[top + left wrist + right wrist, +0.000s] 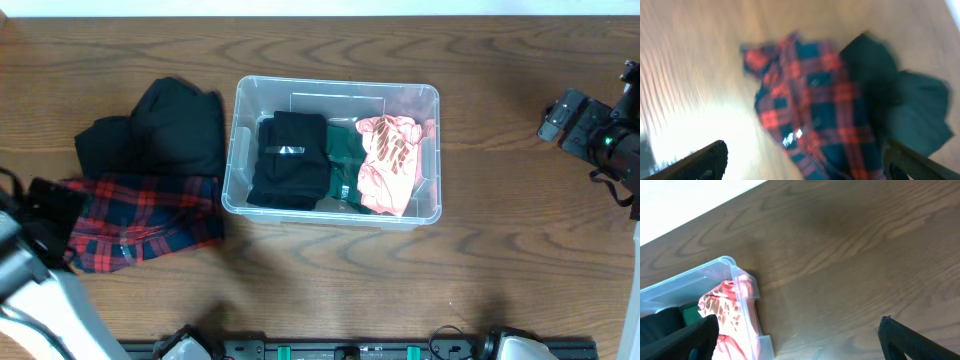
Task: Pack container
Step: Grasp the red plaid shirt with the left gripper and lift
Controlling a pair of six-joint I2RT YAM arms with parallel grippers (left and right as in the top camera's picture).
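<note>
The clear plastic container stands mid-table. It holds a folded black garment, a green garment and a pink patterned garment. A red plaid shirt and a black garment lie on the table to its left. My left gripper is open and empty above the plaid shirt's left edge. The left wrist view shows the shirt between its spread fingers. My right gripper is open and empty, far right of the container. The right wrist view shows the container's corner and the pink garment.
The wooden table extends to the right of and in front of the container. A dark rail runs along the front edge. The table's far edge meets a white surface.
</note>
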